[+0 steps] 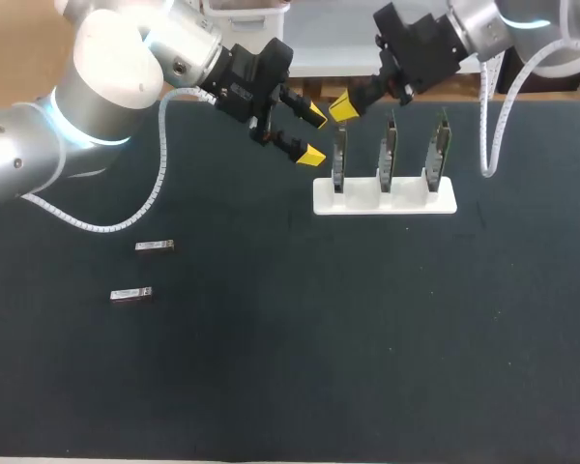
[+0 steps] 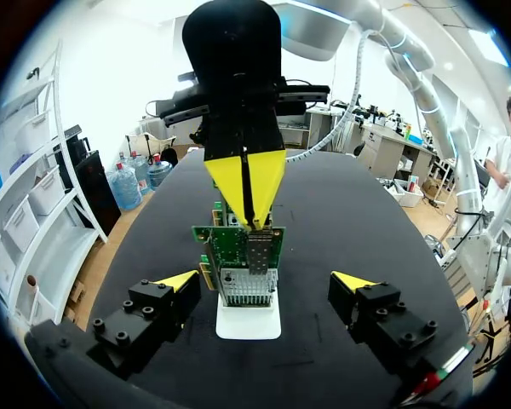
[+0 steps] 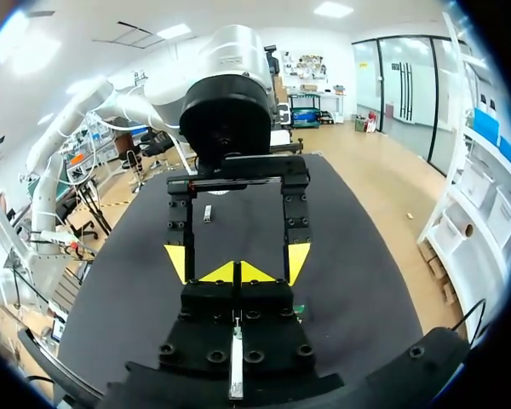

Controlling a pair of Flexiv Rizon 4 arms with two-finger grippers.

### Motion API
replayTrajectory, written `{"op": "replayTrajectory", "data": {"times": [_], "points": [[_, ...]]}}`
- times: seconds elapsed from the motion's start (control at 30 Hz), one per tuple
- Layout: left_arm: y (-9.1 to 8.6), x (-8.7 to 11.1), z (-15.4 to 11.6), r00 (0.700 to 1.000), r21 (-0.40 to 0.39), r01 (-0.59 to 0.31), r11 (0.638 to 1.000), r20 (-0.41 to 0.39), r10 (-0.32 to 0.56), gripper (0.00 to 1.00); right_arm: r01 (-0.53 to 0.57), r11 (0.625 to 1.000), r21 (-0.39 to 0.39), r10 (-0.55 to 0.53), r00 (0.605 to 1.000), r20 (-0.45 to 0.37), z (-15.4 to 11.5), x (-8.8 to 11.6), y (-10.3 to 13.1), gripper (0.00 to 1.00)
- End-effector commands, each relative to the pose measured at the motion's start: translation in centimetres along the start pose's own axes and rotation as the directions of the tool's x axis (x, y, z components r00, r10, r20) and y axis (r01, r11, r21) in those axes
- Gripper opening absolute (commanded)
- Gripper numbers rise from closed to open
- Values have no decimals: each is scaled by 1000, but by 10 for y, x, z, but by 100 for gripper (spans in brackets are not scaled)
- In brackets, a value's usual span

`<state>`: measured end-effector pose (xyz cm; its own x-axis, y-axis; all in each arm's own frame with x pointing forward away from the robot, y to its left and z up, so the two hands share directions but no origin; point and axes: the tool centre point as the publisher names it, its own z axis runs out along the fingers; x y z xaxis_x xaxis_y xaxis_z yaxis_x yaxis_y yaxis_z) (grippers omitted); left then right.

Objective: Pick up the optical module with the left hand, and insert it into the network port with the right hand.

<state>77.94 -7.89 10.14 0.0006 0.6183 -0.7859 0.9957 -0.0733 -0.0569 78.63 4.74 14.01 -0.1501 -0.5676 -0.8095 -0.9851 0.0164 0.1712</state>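
- Our right claw, tips pressed together, sits just above the white rack's end card, where an optical module stands upright, seemingly in its port.
- Our left claw, open and empty, faces that card; two spare modules lie well apart from the rack, nearer our left arm.

A robotics lab: two robot arms above a dark table.
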Motion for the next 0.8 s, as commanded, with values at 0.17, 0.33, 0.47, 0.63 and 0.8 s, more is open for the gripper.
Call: {"op": "replayTrajectory", "data": {"times": [0.17,0.33,0.47,0.63,0.8], "points": [[2,-1,0,1000,4,3,1000,-6,-3,100,-5,1000,-11,6,1000,10,3,5,-3,0],[2,-1,0,1000,4,3,1000,-6,-3,100,8,1000,-13,-7,999,41,0,0,-1,0],[2,-1,0,1000,4,3,1000,-6,-3,100,30,1000,1,-30,998,49,-4,-8,0,0],[2,-1,0,1000,4,3,1000,-6,-3,100,42,999,9,-42,998,46,-6,-11,0,0],[2,-1,0,1000,4,3,1000,-6,-3,100,36,999,11,-37,999,33,-5,-8,-2,0]]}}
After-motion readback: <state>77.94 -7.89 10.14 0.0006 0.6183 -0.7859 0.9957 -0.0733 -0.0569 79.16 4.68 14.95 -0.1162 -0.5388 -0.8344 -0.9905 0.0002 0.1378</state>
